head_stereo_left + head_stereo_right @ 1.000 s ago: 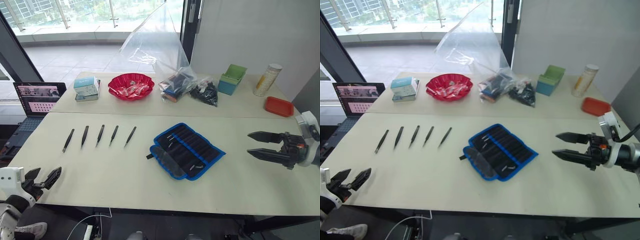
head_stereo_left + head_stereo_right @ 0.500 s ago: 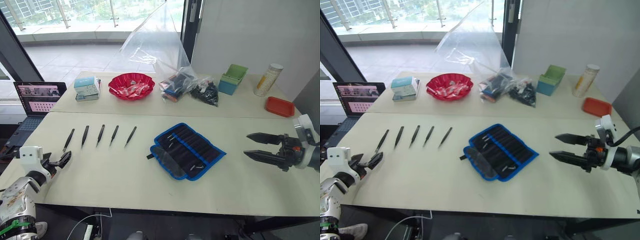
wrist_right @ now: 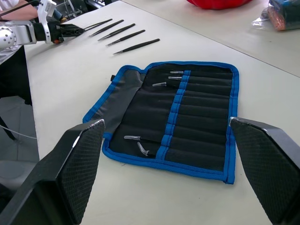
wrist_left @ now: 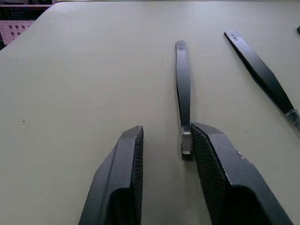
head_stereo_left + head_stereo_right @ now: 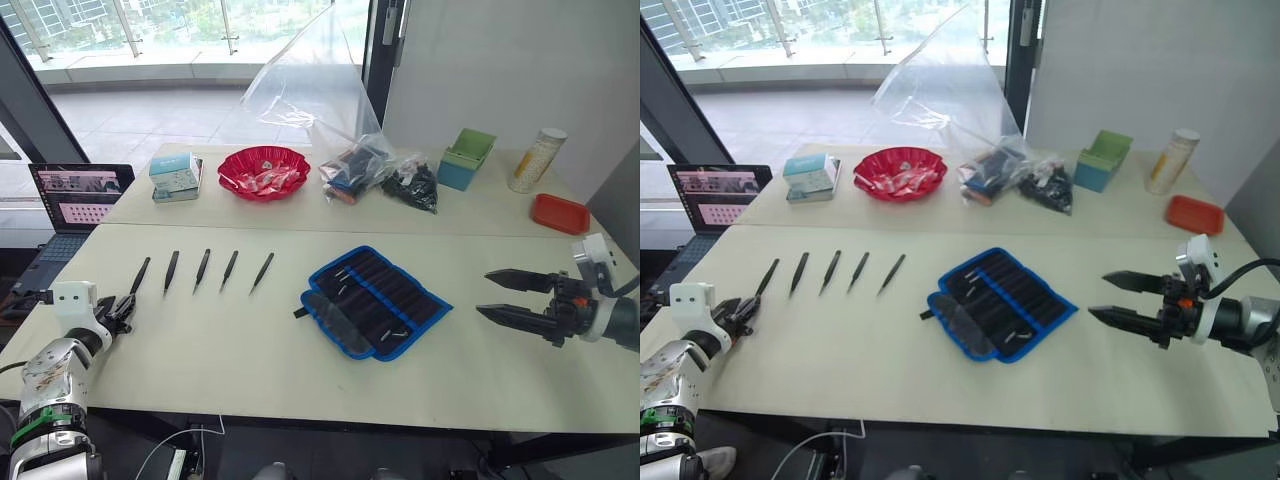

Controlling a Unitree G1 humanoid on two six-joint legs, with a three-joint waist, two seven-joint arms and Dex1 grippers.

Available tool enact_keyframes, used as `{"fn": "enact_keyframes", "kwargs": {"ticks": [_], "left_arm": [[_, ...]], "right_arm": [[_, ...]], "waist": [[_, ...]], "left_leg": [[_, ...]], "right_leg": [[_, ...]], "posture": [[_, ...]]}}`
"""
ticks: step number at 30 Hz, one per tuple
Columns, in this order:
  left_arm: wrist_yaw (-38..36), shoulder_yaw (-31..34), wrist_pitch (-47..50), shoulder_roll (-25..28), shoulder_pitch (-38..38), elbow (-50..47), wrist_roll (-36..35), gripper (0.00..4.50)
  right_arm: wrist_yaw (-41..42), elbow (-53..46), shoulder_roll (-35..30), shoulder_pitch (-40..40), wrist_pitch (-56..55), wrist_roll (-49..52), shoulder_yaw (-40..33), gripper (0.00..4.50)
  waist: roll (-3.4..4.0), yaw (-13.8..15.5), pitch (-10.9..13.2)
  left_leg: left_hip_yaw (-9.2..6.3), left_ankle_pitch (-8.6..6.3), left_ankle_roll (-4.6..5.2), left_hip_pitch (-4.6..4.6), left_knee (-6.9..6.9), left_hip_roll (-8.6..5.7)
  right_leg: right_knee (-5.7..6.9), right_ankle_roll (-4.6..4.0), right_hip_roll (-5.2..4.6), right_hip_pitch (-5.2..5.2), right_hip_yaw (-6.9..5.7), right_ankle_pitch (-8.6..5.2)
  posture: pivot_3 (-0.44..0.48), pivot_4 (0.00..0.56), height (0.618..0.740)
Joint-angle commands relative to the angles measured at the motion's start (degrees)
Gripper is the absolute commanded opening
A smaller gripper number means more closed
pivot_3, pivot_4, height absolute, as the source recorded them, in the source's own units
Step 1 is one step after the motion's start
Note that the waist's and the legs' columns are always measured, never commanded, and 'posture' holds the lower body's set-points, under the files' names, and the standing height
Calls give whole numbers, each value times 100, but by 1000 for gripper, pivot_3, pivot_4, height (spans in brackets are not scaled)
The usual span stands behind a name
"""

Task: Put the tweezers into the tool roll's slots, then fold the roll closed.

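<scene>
Left gripper (image 4: 164,140) moved up from the table's near-left corner to the end tweezers (image 4: 183,89), fingers closing, not gripping. Right gripper (image 5: 497,295) open beside the tool roll (image 5: 373,301). Pickup next.

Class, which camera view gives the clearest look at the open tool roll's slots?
The right wrist view: the tool roll lies flat between the open right pincer's fingers, its slot rows and blue edging plain. Both eye views show it whole but farther off, mid-table.
</scene>
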Motion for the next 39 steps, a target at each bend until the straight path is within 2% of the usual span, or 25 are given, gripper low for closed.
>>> {"fn": "enact_keyframes", "kwargs": {"ticks": [1, 2, 10, 14, 17, 19, 23, 27, 33, 39], "left_arm": [[-119, -120, -248, -62, -34, -32, 51, 465], [-117, -127, -305, -71, -25, -75, 53, 50], [-302, 105, -683, 52, 32, -688, -227, 18], [-819, 5, -427, 32, 129, -1784, -590, 18], [-1398, -669, -382, 119, 432, -2961, -347, 18], [-1502, -877, 52, 84, 449, -3596, -535, 18], [-1730, -1438, 1013, 196, 345, -4524, -626, 0], [-1829, -2005, 1970, 216, 282, -5268, -684, 0], [-1655, -2641, 2244, 76, 258, -5679, -225, 0], [-1400, -3095, 2522, -262, 121, -5744, 70, 0]], "right_arm": [[11, -162, -111, 41, 12, -54, 39, 4500], [16, -189, -97, 69, -15, -78, 67, 4500], [-155, -351, 52, 211, -62, -34, 46, 4500], [-549, -527, 234, 163, 164, -59, 230, 4500], [-1085, -679, 560, 22, 420, -83, 472, 4500], [-1401, -722, 808, -68, 381, -167, 587, 4500], [-2074, -587, 1474, -302, -156, -579, 768, 3407], [-2397, -531, 1994, -304, -690, -963, 1025, 1972], [-2468, -276, 2329, -260, -1461, -1618, 1526, 30], [-2741, 444, 2849, -258, -2441, -2234, 1886, 30]], "waist": [[0, 2, 0], [0, 4, 0], [-4, -16, 2], [-10, -18, 2], [-12, -21, 2], [-11, -7, 1], [-11, -24, 2], [-11, -48, 2], [-11, -73, 2], [-11, -82, 2]], "left_leg": [[0, 0, 0, 0, 0, 0], [0, 0, 0, 0, 0, -1], [-3, 3, -4, -2, 1, 2], [-3, 5, -9, -3, 1, 7], [-3, 6, -10, -4, 1, 8], [-2, 8, -13, -3, 1, 5], [-3, 7, -12, -4, 1, 6], [-3, 7, -12, -4, 1, 8], [-2, 9, -14, -2, 1, 6], [-3, 24, -38, 0, 1, -4]], "right_leg": [[0, 0, 0, 0, 0, 0], [0, 0, -1, 0, 0, 0], [2, 0, 2, -2, -3, 0], [1, 0, 6, -3, -3, 0], [1, 0, 5, -2, -1, 0], [0, 0, 3, 0, 2, 0], [0, 0, 6, -1, 2, 0], [14, 0, 14, -3, 1, 0], [31, 0, 18, -3, 0, 0], [29, 0, 18, -1, 0, 0]], "posture": [[0, 150, 740], [0, 150, 740], [0, 150, 740], [0, 150, 740], [0, 150, 740], [0, 150, 740], [0, 150, 740], [0, 150, 740], [0, 150, 740], [0, 150, 740]]}}
